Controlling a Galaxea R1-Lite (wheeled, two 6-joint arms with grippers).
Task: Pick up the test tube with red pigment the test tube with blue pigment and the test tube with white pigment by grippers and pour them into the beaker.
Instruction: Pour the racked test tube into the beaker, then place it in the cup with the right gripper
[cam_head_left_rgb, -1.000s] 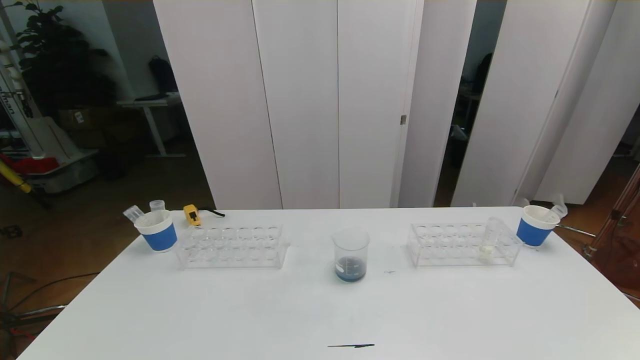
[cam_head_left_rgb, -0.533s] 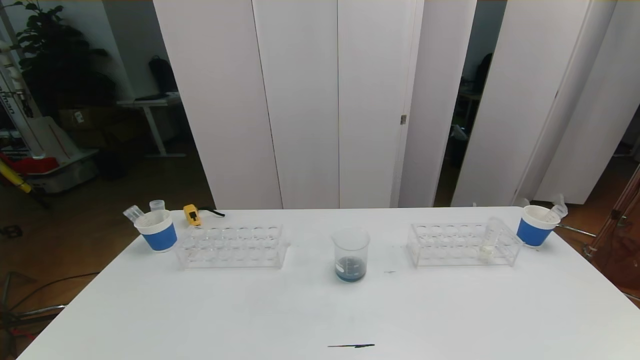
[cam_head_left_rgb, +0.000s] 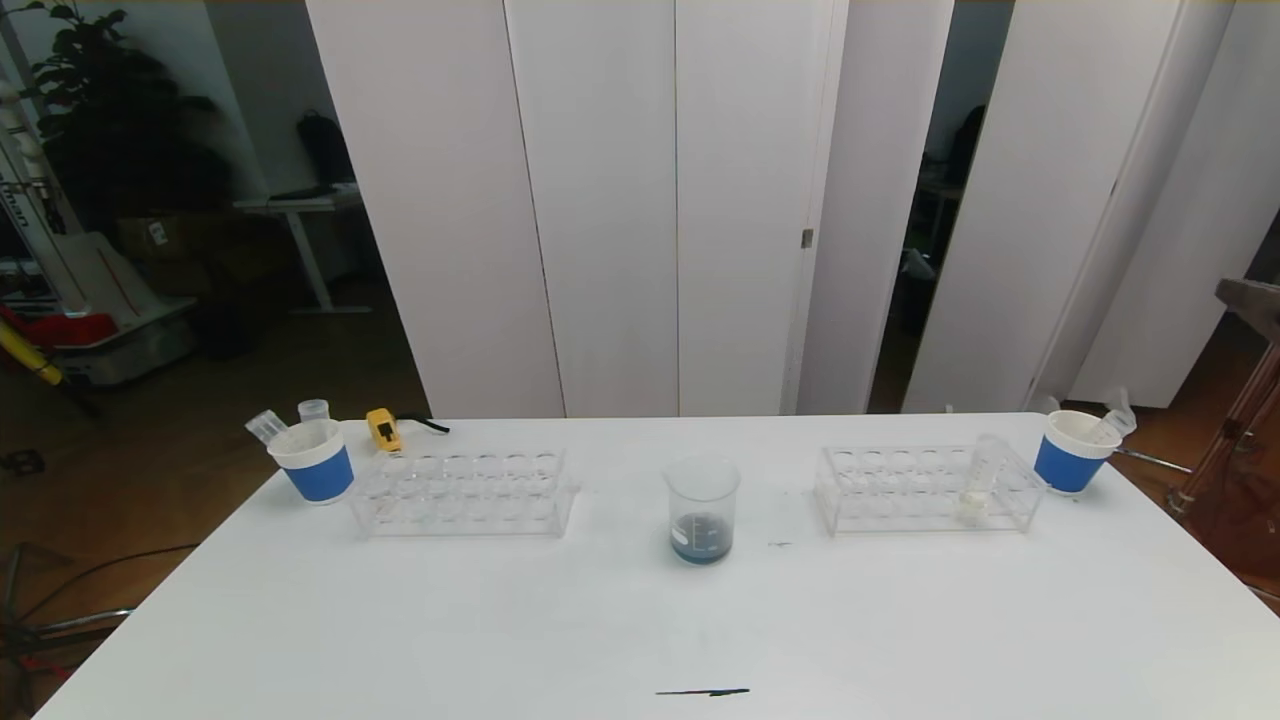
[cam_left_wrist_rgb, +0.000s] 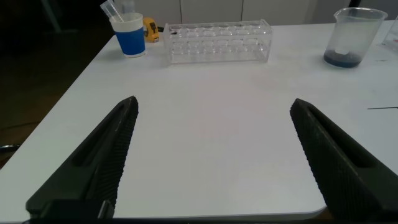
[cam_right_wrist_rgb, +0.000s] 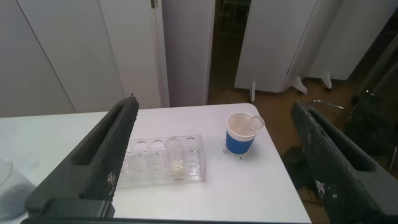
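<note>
Now, the white table (cam_head_left_rgb: 640, 620) fills the lower half of the head view, and only part of the right arm reaches into that picture, at its right edge. On the robot's left stands a clear tube rack (cam_head_left_rgb: 462, 493), its holes all looking bare, and on the right a second clear rack (cam_head_left_rgb: 900, 490). Between the two racks, well apart from each, sits the beaker (cam_head_left_rgb: 702, 510), upright, with a shallow layer of dark blue liquid at its bottom. A blue paper cup (cam_head_left_rgb: 313, 461) stands just beside the left rack's far-left corner with clear tubes poking out of it, and another blue cup (cam_head_left_rgb: 1072, 452) stands just beside the right rack's outer end, also with a clear tube leaning in it. In the right rack, at the end nearest that cup, stands the test tube with white pigment (cam_head_left_rgb: 981, 479), tilted a little, its pale cloudy liquid low down. A small yellow device (cam_head_left_rgb: 383, 429) lies at the far edge behind the left rack.

The left gripper (cam_left_wrist_rgb: 214, 158) hangs low over the near left part of the table, its two dark fingers spread wide with only bare tabletop between them, holding nothing. The right gripper (cam_right_wrist_rgb: 214, 158) hovers high above the right end of the table, fingers likewise wide apart and gripping nothing; between them its wrist view shows the white-pigment tube in the rack and the blue cup beside it.
</note>
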